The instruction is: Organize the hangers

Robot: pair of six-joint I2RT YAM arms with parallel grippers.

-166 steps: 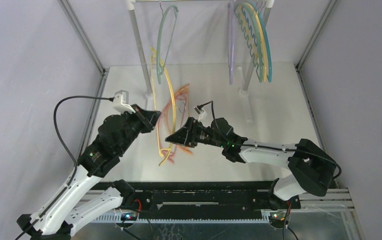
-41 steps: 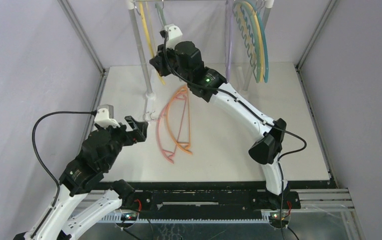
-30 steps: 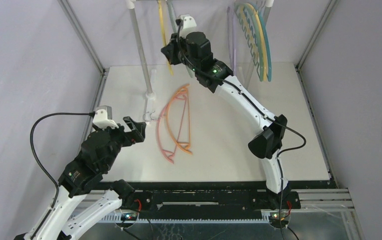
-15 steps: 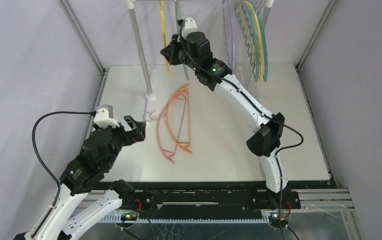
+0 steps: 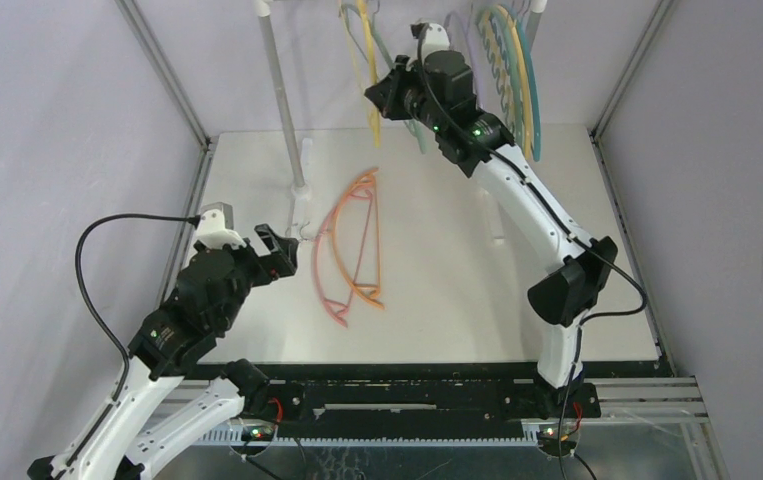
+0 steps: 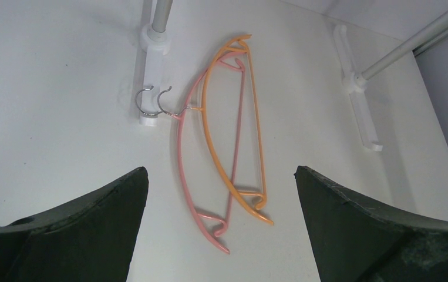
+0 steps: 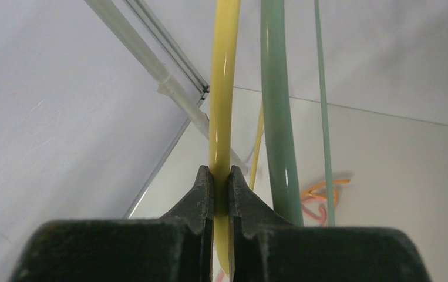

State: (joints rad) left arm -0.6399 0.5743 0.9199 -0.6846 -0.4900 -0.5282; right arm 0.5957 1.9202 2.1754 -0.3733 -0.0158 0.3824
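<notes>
At the lower left of the top view the left claw (image 5: 277, 250) hovers over the surface (image 5: 457, 280) with its fingers spread wide and nothing between them. Its own camera looks straight down on the two hangers not yet dealt with. The pink hanger (image 6: 178, 141) and the orange hanger (image 6: 256, 129) lie flat and overlapping in the middle of that frame. Their metal hooks (image 6: 151, 100) rest against the white foot (image 6: 151, 59) of the rail frame's post (image 5: 282, 110). Further right and higher, at the top centre of the top view, the right claw (image 7: 221, 176) is pressed together on the yellow hanger (image 7: 224, 88), pinching its thin bar. A green hanger (image 7: 277, 117) hangs just beside it on the right. At the upper right a bunch of hangers (image 5: 512, 80) in lilac, yellow, green and teal hangs close together. The job looks well past halfway to me: most hangers are up, one is in hand at the rail, and the pink and orange pair are left to lift. Much is cut off, though. The rail itself runs along or above the top edge of the top view, so whether the yellow hanger's hook is seated on it cannot be told. The bunch overlaps too tightly to count, and the right wrist view shows only short lengths of each bar.
</notes>
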